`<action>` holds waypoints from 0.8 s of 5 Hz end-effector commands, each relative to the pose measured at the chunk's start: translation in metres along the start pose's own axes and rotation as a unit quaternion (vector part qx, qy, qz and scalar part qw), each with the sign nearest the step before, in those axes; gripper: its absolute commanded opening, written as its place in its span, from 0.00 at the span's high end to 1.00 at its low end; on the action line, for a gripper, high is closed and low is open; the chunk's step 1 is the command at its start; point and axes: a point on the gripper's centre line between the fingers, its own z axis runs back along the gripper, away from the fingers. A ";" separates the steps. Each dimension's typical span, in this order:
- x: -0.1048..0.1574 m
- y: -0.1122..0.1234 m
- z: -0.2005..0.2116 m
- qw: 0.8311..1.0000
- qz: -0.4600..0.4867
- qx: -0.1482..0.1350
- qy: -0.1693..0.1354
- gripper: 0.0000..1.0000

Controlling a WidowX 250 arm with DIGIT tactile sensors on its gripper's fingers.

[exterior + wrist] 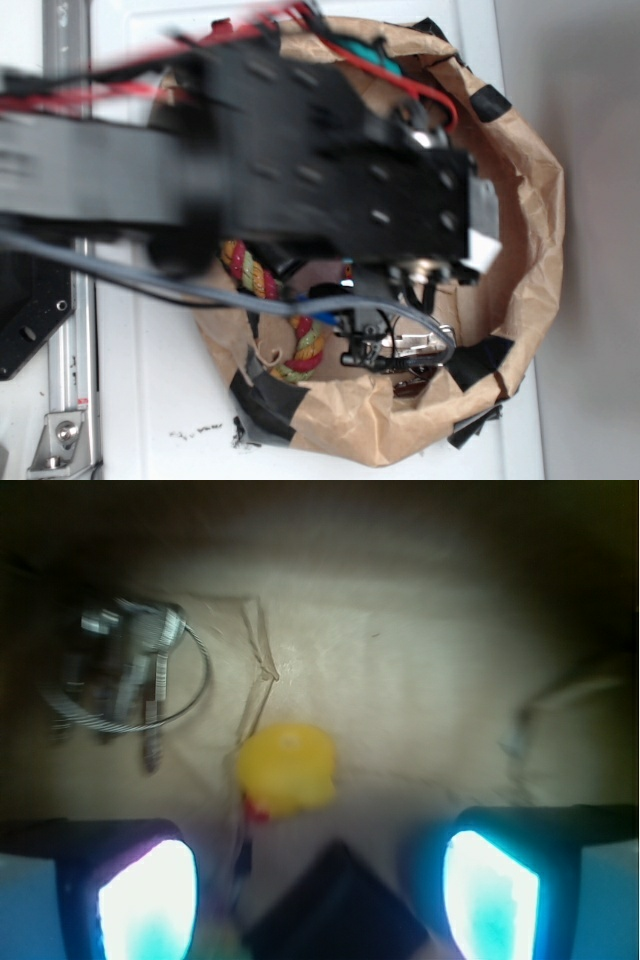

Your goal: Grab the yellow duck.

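Light, glossy, likely slippery yellow duck (pixel 286 769) at twelve o'clock of the spread-open claw (pixel 318 885) (best pinched across its rounded body).

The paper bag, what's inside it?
Inside the paper bag lie the yellow duck, a bunch of metal keys and a colorful rope. The open end effector hangs above the duck. The black arm covers the rest.
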 end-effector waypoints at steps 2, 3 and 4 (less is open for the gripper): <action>0.013 -0.024 -0.032 0.999 -0.034 -0.017 0.010 1.00; 0.010 -0.019 0.004 0.999 -0.037 -0.023 -0.011 1.00; 0.009 -0.002 0.054 0.998 -0.018 -0.014 -0.060 1.00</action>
